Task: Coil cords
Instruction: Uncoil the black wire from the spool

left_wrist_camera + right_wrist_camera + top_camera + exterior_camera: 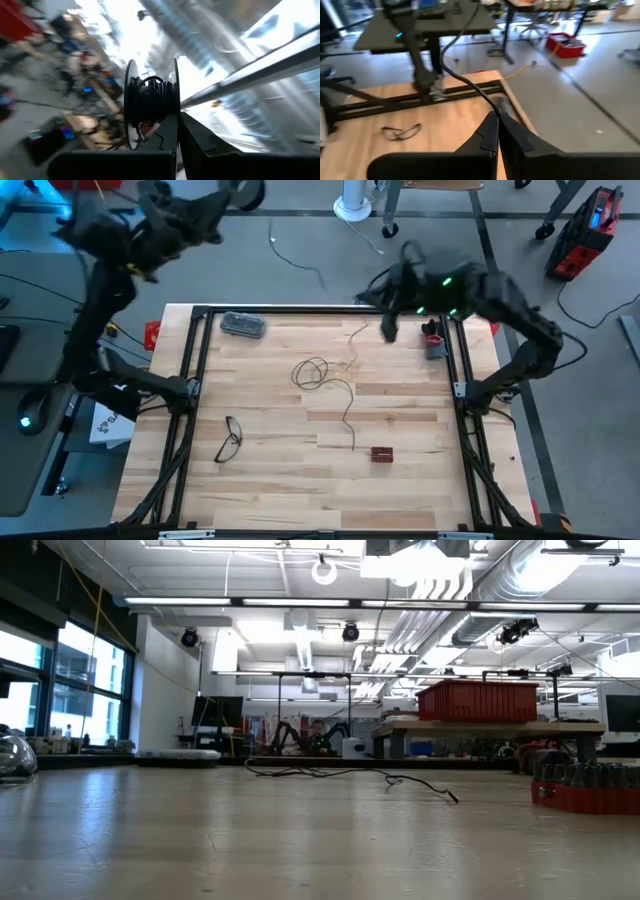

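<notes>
- Left pincer (177, 125), raised far left off the tabletop (400, 480), was clamped on the wire reel (150, 107).
- Right pincer (498, 125), closed on the black wire.
- Risk: loose wire (330, 380) could snag while being wound.

Left end effector (245, 192): blurred and cut by the top edge in the high view; its hold on the reel (150, 107) cannot be made out there.
Room behind the reel, left wrist view: smeared, nothing identifiable.
Right end effector (388, 330): small and dark from above; finger gap unreadable.
Wire (325, 380): very thin; its far end toward the right arm fades out on the surface (280, 480).
Eyeglasses (401, 131): blurred in the right wrist view.
Both arms: outside the low view.
</notes>
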